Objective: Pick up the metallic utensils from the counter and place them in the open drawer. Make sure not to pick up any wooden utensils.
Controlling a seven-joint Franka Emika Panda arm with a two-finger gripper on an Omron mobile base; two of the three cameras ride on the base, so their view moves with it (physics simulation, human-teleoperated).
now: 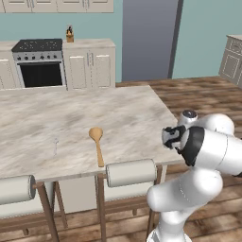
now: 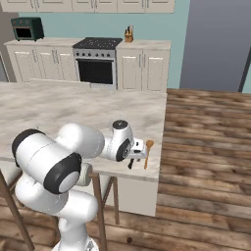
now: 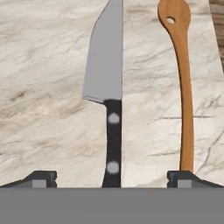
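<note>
Fingers are spread fully wide and empty over the knife lying flat on the tabletop; the orange-brown wooden stick utensil just beside its right could be clipped or caught if closure drifts.

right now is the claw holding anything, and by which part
Nothing is held. The claw is open above the knife, its tips on either side of the black handle without gripping it; the orange-brown wooden utensil lies alongside.
</note>
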